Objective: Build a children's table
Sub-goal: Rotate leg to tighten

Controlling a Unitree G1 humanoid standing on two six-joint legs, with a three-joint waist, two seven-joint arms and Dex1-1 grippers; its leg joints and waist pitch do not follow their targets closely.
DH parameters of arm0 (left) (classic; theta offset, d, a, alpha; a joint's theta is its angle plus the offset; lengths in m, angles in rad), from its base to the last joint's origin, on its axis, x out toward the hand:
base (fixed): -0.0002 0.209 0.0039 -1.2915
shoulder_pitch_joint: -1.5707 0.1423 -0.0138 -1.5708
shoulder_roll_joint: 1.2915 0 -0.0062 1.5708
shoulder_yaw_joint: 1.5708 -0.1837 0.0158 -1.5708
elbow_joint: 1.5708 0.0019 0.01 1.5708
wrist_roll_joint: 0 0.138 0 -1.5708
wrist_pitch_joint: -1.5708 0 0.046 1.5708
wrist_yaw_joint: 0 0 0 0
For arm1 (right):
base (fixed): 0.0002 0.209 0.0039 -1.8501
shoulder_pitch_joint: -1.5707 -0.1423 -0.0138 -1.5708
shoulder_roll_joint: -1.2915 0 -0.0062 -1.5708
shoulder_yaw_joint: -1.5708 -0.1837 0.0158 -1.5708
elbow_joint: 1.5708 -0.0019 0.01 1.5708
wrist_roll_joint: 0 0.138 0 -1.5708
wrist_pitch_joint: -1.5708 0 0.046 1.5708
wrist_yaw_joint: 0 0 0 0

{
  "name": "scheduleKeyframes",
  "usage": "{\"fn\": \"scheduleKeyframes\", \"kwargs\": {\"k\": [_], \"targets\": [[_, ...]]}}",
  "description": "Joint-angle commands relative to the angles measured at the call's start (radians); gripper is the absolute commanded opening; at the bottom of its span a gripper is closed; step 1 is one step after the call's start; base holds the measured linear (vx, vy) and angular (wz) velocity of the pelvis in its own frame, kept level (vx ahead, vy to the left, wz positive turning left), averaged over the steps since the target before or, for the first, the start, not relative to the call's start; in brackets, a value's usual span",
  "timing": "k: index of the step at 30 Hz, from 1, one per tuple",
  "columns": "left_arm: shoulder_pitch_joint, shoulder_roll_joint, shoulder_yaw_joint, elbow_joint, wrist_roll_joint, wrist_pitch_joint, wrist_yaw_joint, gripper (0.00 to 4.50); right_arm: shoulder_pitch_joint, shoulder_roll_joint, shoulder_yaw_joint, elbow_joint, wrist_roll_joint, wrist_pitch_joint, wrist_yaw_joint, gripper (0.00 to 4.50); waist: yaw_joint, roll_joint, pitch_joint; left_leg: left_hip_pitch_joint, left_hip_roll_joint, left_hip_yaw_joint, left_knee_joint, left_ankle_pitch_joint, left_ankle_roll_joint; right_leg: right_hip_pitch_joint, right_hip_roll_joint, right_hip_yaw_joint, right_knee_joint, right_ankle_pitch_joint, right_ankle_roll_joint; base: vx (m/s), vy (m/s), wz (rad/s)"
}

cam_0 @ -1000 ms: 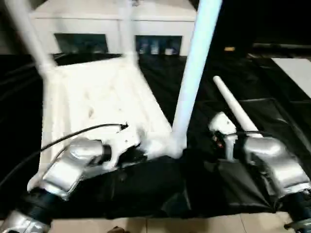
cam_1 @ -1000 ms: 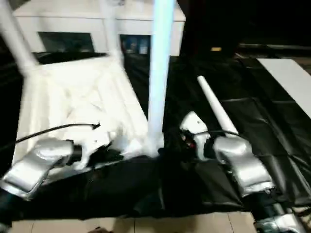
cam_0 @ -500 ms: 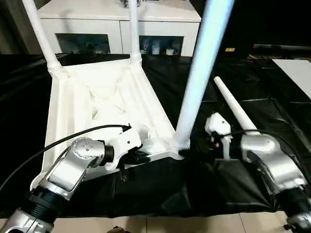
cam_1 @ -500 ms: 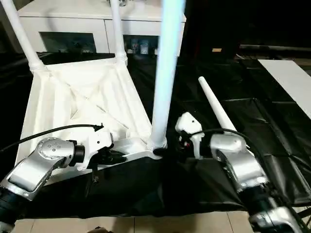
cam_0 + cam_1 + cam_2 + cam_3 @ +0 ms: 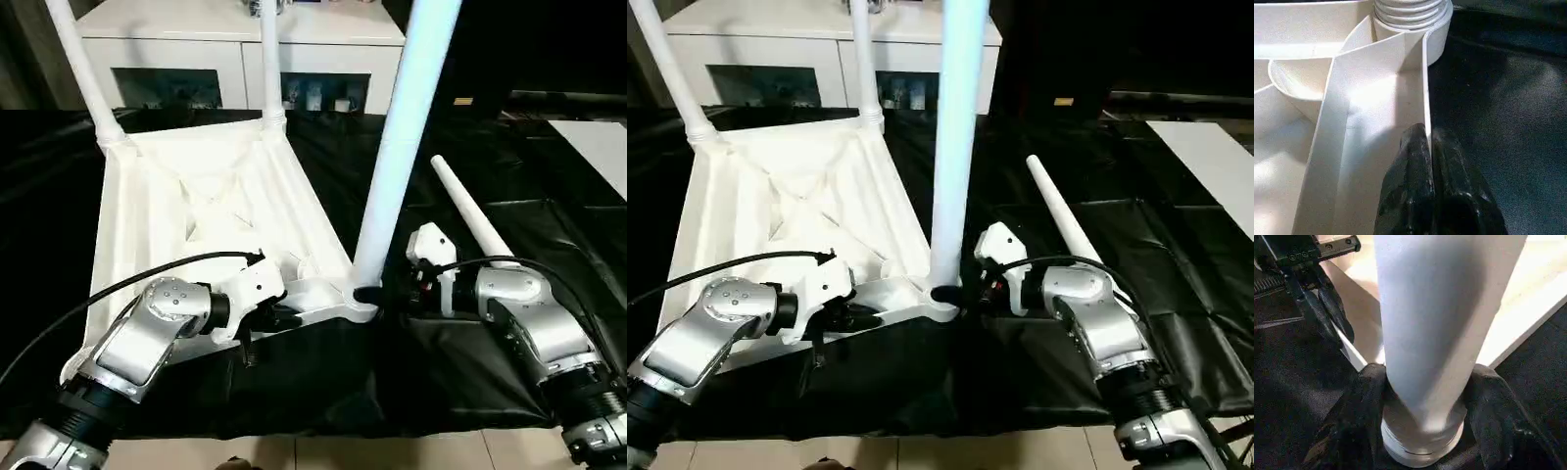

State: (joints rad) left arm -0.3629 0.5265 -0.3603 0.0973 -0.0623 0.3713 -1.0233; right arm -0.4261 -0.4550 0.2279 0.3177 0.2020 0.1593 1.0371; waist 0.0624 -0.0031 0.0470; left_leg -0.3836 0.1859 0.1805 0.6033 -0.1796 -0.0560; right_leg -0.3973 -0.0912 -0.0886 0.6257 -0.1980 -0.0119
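— Tabletop (image 5: pixel 196 211) first: where is it, and how far along is the build?

— It lies upside down on the black-draped work table (image 5: pixel 549 215), ribbed underside up. Three legs stand in corner sockets: two far legs (image 5: pixel 83 73) (image 5: pixel 271 59) at the back, and the near leg (image 5: pixel 397 147) at the front corner on the robot's right. A fourth leg, the loose leg (image 5: pixel 470 215), lies on the cloth just beside the right arm, not yet fitted.

— So three of four?

— Three standing, by the look of it. Whether the near leg is fully seated I cannot tell — its ringed base sits at the socket. The empty socket (image 5: pixel 1295 81) for the last leg seems to be the front corner on the robot's left.

— And the grippers?

— The left gripper (image 5: pixel 1429 147) is pinched tight on the thin rim of the tabletop, one finger (image 5: pixel 1413 161) on each side of the edge, steadying it. The right gripper (image 5: pixel 1422 382) straddles the base of the near leg; its fingers (image 5: pixel 1371 391) sit against the tube on both sides, so it looks like a grasp around the leg, though how firm I cannot say.

— Anything holding other things?

— Behind the work table stands a white cabinet (image 5: pixel 235 49) with glass doors; small items show behind the glass, too small to name. Otherwise only the sockets count as holders — three filled, one apparently open.
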Motion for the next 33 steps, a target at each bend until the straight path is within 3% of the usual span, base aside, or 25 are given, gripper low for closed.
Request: {"fn": "scheduleKeyframes", "kwargs": {"k": [1,6,10,13,15,16,17,19,20,21,22,23,24,25,26,27,28,29,30,31,32,33], "targets": [[-0.008,-0.002,-0.013,-0.003,0.004,-0.017,-0.019,0.00,0.005,-0.002,0.022,0.027,-0.028,-0.003,0.014,2.08,0.000,-0.004,-0.061,0.016,0.047,-0.015,-0.073,-0.203,0.041,0.048,-0.058,0.057,-0.076,-0.171,-0.216,0.000,0.000,0.00],[0.001,-0.001,-0.016,-0.008,0.003,-0.010,-0.019,0.00,0.022,0.009,0.021,0.038,-0.036,0.009,-0.005,2.06,0.000,-0.003,-0.061,0.017,0.047,-0.015,-0.072,-0.194,0.044,0.048,-0.058,0.057,-0.075,-0.158,-0.220,0.000,0.000,0.00],[0.003,-0.020,-0.016,-0.008,0.004,0.004,0.003,0.00,0.032,0.034,0.016,0.080,-0.063,0.039,-0.091,2.05,-0.003,-0.001,-0.056,0.019,0.046,-0.015,-0.077,-0.230,0.031,0.044,-0.057,0.056,-0.081,-0.208,-0.213,0.000,0.000,0.00],[-0.016,-0.098,0.001,0.010,0.012,0.071,0.110,0.00,0.030,0.114,-0.037,0.158,-0.076,0.111,-0.295,2.05,-0.017,0.000,-0.037,0.034,0.045,-0.022,-0.087,-0.402,-0.025,0.031,-0.059,0.052,-0.106,-0.452,-0.158,0.000,0.000,0.00],[-0.041,-0.173,0.025,0.043,0.024,0.124,0.217,0.00,0.020,0.176,-0.084,0.195,-0.062,0.171,-0.420,2.04,-0.029,-0.001,-0.034,0.046,0.039,-0.032,-0.084,-0.481,-0.056,0.027,-0.064,0.043,-0.125,-0.603,-0.106,0.000,0.000,0.00],[-0.056,-0.212,0.038,0.063,0.027,0.150,0.269,0.00,0.012,0.206,-0.108,0.218,-0.062,0.192,-0.495,2.04,-0.033,-0.002,-0.036,0.047,0.038,-0.037,-0.084,-0.496,-0.061,0.028,-0.066,0.037,-0.131,-0.635,-0.089,0.000,0.000,0.00],[-0.071,-0.254,0.053,0.084,0.029,0.179,0.323,0.00,0.001,0.235,-0.130,0.242,-0.059,0.210,-0.562,2.04,-0.044,0.004,-0.038,0.047,0.039,-0.046,-0.086,-0.530,-0.071,0.033,-0.066,0.026,-0.139,-0.655,-0.056,0.000,0.000,0.00],[-0.103,-0.331,0.083,0.130,0.029,0.221,0.419,0.00,-0.022,0.287,-0.164,0.291,-0.062,0.231,-0.690,2.03,-0.057,0.005,-0.034,0.044,0.038,-0.057,-0.094,-0.582,-0.074,0.040,-0.063,0.004,-0.151,-0.657,-0.033,0.000,0.000,0.00],[-0.108,-0.344,0.087,0.138,0.029,0.227,0.434,0.00,-0.026,0.296,-0.169,0.300,-0.063,0.233,-0.713,2.03,-0.061,0.011,-0.036,0.051,0.038,-0.059,-0.091,-0.608,-0.075,0.040,-0.062,-0.002,-0.155,-0.654,-0.030,0.000,0.000,0.00],[-0.136,-0.399,0.105,0.186,0.038,0.225,0.513,0.00,-0.055,0.345,-0.205,0.347,-0.045,0.234,-0.812,2.03,-0.072,0.023,-0.035,0.070,0.038,-0.063,-0.090,-0.666,-0.075,0.031,-0.060,-0.017,-0.167,-0.624,-0.036,-0.057,0.047,-0.07],[-0.139,-0.403,0.106,0.190,0.038,0.224,0.519,0.00,-0.058,0.349,-0.208,0.351,-0.043,0.233,-0.820,2.01,-0.081,0.022,-0.033,0.071,0.042,-0.068,-0.095,-0.692,-0.076,0.037,-0.056,-0.026,-0.168,-0.593,-0.036,-0.050,0.051,-0.06],[-0.161,-0.443,0.119,0.230,0.043,0.217,0.573,0.00,-0.082,0.389,-0.240,0.391,-0.020,0.223,-0.893,2.01,-0.085,0.025,-0.033,0.057,0.049,-0.077,-0.110,-0.737,-0.076,0.056,-0.052,-0.032,-0.156,-0.538,-0.035,-0.050,0.051,-0.06],[-0.183,-0.479,0.127,0.271,0.051,0.204,0.620,0.00,-0.114,0.431,-0.268,0.436,0.006,0.212,-0.948,2.01,-0.081,0.035,-0.030,0.054,0.057,-0.077,-0.131,-0.784,-0.086,0.062,-0.050,-0.020,-0.131,-0.479,-0.056,0.000,0.000,0.00],[-0.205,-0.507,0.133,0.307,0.067,0.188,0.665,0.00,-0.150,0.466,-0.284,0.475,0.009,0.188,-0.992,2.01,-0.084,0.031,-0.028,0.059,0.056,-0.073,-0.134,-0.809,-0.088,0.056,-0.045,-0.021,-0.132,-0.482,-0.058,0.000,0.000,0.00],[-0.216,-0.520,0.136,0.326,0.078,0.179,0.688,0.00,-0.171,0.485,-0.291,0.495,0.005,0.172,-1.013,2.01,-0.087,0.028,-0.027,0.076,0.047,-0.066,-0.128,-0.828,-0.092,0.042,-0.043,-0.027,-0.144,-0.510,-0.057,0.000,0.000,0.00],[-0.222,-0.517,0.129,0.330,0.090,0.176,0.692,0.00,-0.195,0.497,-0.284,0.507,-0.004,0.159,-1.009,2.00,-0.092,0.032,-0.022,0.080,0.043,-0.062,-0.128,-0.846,-0.089,0.040,-0.038,-0.043,-0.152,-0.541,-0.043,-0.053,0.011,0.07],[-0.227,-0.509,0.120,0.331,0.103,0.175,0.692,0.00,-0.221,0.509,-0.274,0.518,-0.016,0.144,-1.001,2.00,-0.088,0.030,-0.024,0.047,0.055,-0.060,-0.160,-0.868,-0.089,0.070,-0.032,-0.036,-0.107,-0.511,-0.042,-0.055,-0.002,0.00],[-0.225,-0.500,0.114,0.323,0.105,0.179,0.681,0.00,-0.233,0.509,-0.258,0.518,-0.030,0.131,-0.984,2.00,-0.060,0.033,-0.022,-0.018,0.077,-0.045,-0.229,-0.906,-0.096,0.124,-0.016,-0.003,0.028,-0.366,-0.056,-0.055,-0.002,0.00],[-0.225,-0.500,0.114,0.323,0.105,0.179,0.681,0.00,-0.233,0.509,-0.258,0.518,-0.030,0.131,-0.984,2.00,-0.033,0.033,-0.030,-0.011,0.073,-0.022,-0.239,-0.895,-0.092,0.115,-0.010,0.014,0.058,-0.314,-0.055,-0.070,-0.045,0.06],[-0.221,-0.495,0.115,0.316,0.104,0.184,0.675,0.00,-0.242,0.508,-0.244,0.518,-0.042,0.120,-0.968,2.00,-0.033,-0.039,-0.036,0.096,0.017,-0.007,-0.102,-0.668,-0.061,-0.024,-0.063,0.070,-0.113,-0.648,-0.028,0.038,-0.116,0.15],[-0.212,-0.472,0.101,0.299,0.115,0.185,0.655,0.00,-0.240,0.505,-0.242,0.498,-0.039,0.106,-0.939,2.00,-0.028,-0.049,-0.038,0.099,-0.008,-0.025,0.036,-0.349,0.004,-0.037,-0.148,0.092,-0.198,-0.957,-0.004,0.038,-0.116,0.15],[-0.210,-0.466,0.097,0.296,0.119,0.185,0.651,0.00,-0.240,0.505,-0.243,0.494,-0.037,0.102,-0.932,2.56,-0.023,-0.045,-0.039,0.032,0.007,-0.045,0.006,-0.235,0.026,0.030,-0.165,0.113,-0.171,-0.917,-0.005,0.131,-0.094,-0.18]]}}
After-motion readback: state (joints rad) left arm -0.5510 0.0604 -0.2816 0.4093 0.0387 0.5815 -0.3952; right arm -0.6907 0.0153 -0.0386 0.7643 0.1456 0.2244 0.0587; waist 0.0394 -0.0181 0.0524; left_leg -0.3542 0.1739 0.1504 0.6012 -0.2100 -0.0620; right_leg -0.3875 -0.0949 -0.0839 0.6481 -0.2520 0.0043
